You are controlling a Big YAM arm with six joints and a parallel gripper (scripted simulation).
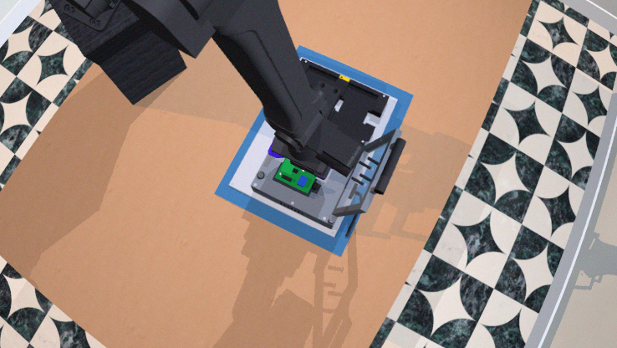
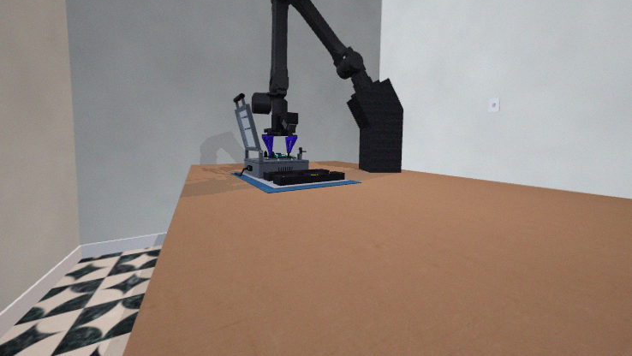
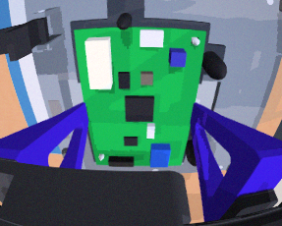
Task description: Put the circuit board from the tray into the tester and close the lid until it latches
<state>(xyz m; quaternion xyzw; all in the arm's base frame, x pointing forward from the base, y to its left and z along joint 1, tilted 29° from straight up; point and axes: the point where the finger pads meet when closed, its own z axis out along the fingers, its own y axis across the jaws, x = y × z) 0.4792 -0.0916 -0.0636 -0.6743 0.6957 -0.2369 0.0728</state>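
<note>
jaws clamped on the circuit board's (image 1: 298,177) (image 3: 162,98) long edges over the tester (image 1: 282,196) (image 2: 275,168) (image 3: 246,103), connector end toward twelve o'clock in the wrist view, seating seems nearly done, so next calls for checking it lies flat, releasing, then closing the lid (image 1: 353,209) (image 2: 253,135).

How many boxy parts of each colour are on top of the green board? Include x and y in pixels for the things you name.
White blocks (image 3: 98,64) (image 3: 151,38) (image 3: 150,131): 3
Blue blocks (image 3: 177,57) (image 3: 160,155) (image 1: 302,181): 2
Black blocks (image 3: 124,80) (image 3: 139,108) (image 3: 131,141) (image 3: 121,161) (image 1: 295,171) (image 1: 287,178): 4
Brownish-grey block (image 3: 146,79): 1
Total: 10
</note>
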